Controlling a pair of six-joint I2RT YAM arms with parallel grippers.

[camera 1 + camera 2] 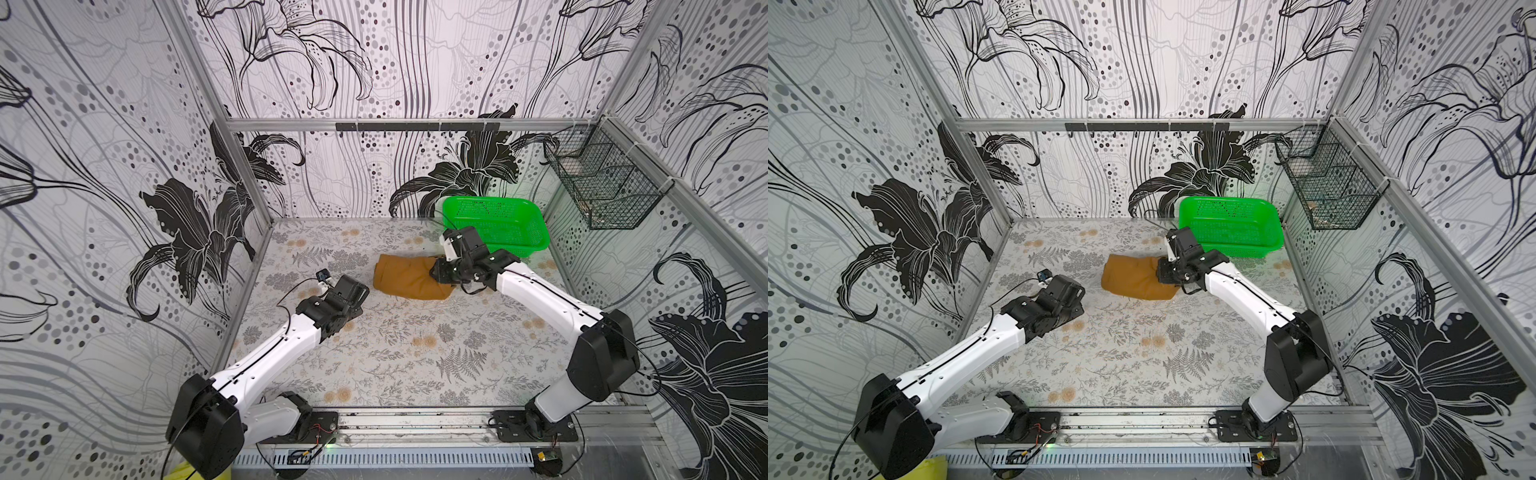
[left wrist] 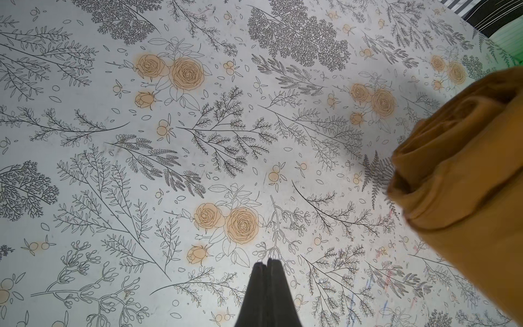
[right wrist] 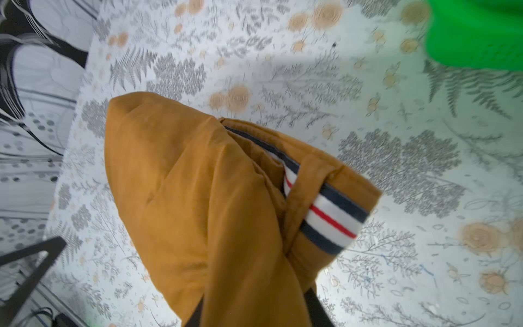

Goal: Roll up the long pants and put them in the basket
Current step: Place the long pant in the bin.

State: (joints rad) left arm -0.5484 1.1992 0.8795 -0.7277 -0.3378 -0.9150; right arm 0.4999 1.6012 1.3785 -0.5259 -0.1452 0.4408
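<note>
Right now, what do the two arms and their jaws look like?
The left arm and right arm match: white shells with a thin black seam, bulky black joints and wrists, thin black cables looping off. The jaws are dark; the left pair tapers to a point.

My inventory of the rig:
- left arm (image 1: 266, 365) and right arm (image 1: 544, 297): glossy white shells, each with a thin black seam line
- joint housings (image 1: 602, 353): bulky, matte black
- cables (image 1: 291, 291): thin, black, looping
- base plates (image 1: 536, 432): black, screwed
- red wires (image 1: 321, 428) at the left base
- left gripper (image 2: 267, 262): dark and tapered
</note>
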